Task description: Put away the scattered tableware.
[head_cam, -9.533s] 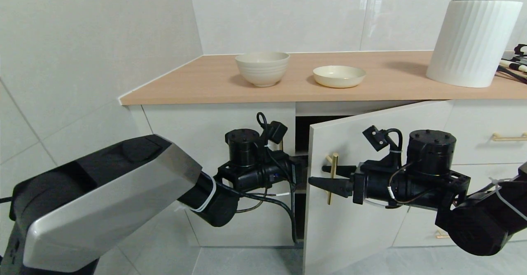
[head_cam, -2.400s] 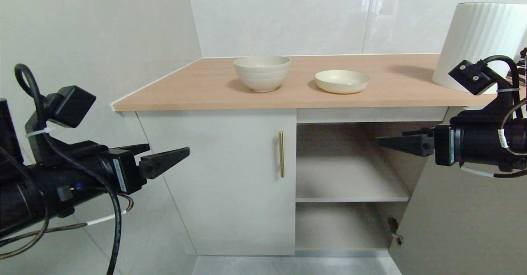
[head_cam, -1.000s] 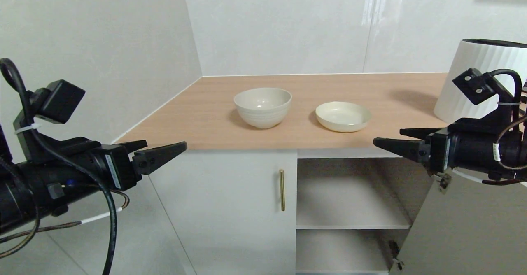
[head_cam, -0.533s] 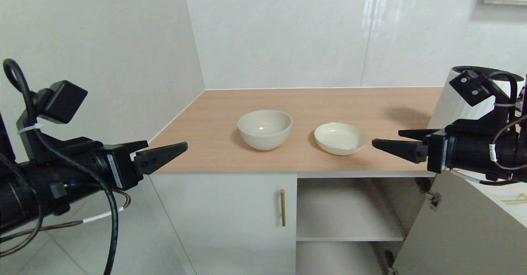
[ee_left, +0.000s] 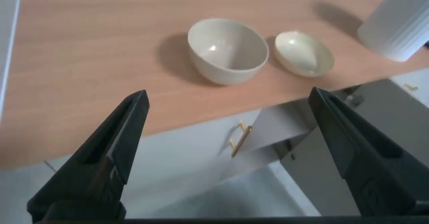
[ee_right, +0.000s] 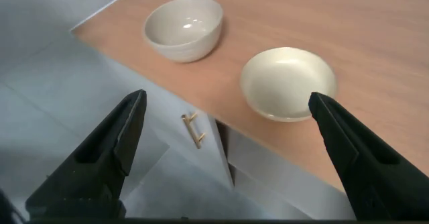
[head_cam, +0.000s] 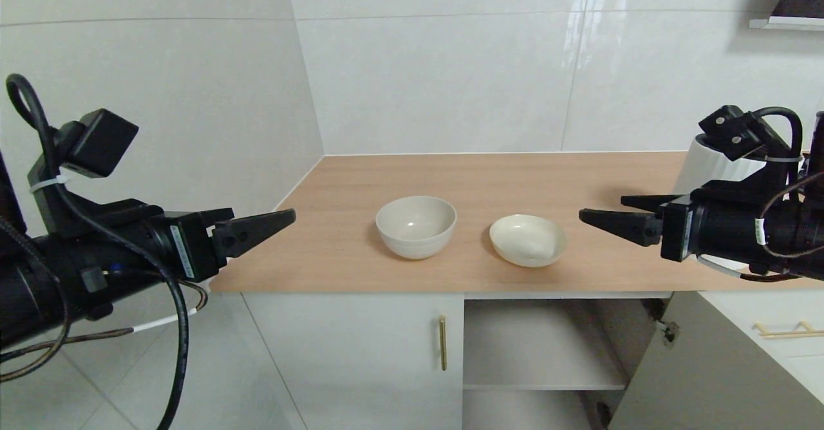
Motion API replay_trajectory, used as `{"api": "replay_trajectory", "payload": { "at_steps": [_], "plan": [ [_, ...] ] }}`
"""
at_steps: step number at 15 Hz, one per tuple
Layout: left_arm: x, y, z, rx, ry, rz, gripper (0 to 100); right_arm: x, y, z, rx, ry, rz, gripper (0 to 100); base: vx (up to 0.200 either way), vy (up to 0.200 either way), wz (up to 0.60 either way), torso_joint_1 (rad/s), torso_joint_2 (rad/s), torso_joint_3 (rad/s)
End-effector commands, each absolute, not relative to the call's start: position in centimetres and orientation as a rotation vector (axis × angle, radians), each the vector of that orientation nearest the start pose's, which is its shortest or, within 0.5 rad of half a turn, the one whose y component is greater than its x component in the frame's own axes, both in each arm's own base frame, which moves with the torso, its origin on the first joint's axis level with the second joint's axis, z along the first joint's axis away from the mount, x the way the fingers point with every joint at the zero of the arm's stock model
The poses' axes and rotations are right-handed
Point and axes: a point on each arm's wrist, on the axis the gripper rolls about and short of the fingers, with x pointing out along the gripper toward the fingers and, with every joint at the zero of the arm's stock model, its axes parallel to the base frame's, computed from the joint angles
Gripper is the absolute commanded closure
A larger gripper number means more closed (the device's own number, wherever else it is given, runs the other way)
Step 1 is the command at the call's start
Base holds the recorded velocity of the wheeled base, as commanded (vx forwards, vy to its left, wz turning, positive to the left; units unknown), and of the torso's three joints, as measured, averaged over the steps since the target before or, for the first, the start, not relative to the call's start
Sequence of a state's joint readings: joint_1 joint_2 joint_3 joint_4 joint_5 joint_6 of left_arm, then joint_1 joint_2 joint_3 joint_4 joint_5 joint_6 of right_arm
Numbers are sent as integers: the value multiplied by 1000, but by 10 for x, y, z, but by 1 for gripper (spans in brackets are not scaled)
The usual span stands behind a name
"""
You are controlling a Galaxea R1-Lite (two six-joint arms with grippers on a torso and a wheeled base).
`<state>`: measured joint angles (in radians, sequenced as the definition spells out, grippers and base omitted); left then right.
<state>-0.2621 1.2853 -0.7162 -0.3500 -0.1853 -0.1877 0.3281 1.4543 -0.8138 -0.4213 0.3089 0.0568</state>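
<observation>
Left end effector: the left end effector (head_cam: pixel 261 214) has its fingers spread wide and holds nothing. It hangs off the bench's left end, a little above the level of the top.
Left arm pose: the forearm lies nearly level and points inward along the bench (head_cam: pixel 515 179). I judge this a ready stance, lined up to go in for the nearer piece.
Bowl: the bowl (head_cam: pixel 416 226) stands upright on the bench, ahead of the left end effector's fingertips and well apart from them. It is the deeper piece, with its rim open and nothing around it, which probably suits a grasp over the rim.
Dish: the dish (head_cam: pixel 528 240) is shallow and sits just beside the bowl without touching it. It lies ahead of the right end effector's fingertips, nearer to them than the bowl is. Both pieces are out on top, so neither is put away yet.
Cabinet: below the dish, the right half of the cabinet (head_cam: pixel 360 353) is open, with a bare shelf (head_cam: pixel 534 353) showing. Its door (head_cam: pixel 695 372) is swung out beneath the right end effector. It is likely open to receive the tableware.
Right end effector: the right end effector (head_cam: pixel 602 206) has its fingers parted and grips nothing, and it hovers over the bench's right part.
Right arm pose: the forearm is level and points inward, mirroring the left. A white ribbed container (head_cam: pixel 705 166) stands close behind it, a thing to keep clear of in a swing.
</observation>
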Motion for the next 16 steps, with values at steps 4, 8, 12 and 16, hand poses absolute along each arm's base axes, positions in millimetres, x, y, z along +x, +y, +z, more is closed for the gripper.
{"api": "replay_trajectory", "payload": {
  "at_steps": [4, 8, 12, 16],
  "plan": [
    [249, -69, 253, -173, 439, -387, 0, 291, 101, 225, 33, 371, 394, 0, 0, 0, 0, 0, 0, 0],
    [281, -77, 273, -293, 669, -285, 0, 304, 106, 233, 129, 558, 259, 0, 0, 0, 0, 0, 0, 0],
    [338, -91, 258, -360, 812, -135, 0, 309, 111, 227, 123, 574, 190, 0, 0, 0, 0, 0, 0, 0],
    [373, -131, 225, -309, 765, -86, 0, 316, 114, 214, 100, 601, 141, 0, 0, 0, 0, 0, 0, 0]
  ]
}}
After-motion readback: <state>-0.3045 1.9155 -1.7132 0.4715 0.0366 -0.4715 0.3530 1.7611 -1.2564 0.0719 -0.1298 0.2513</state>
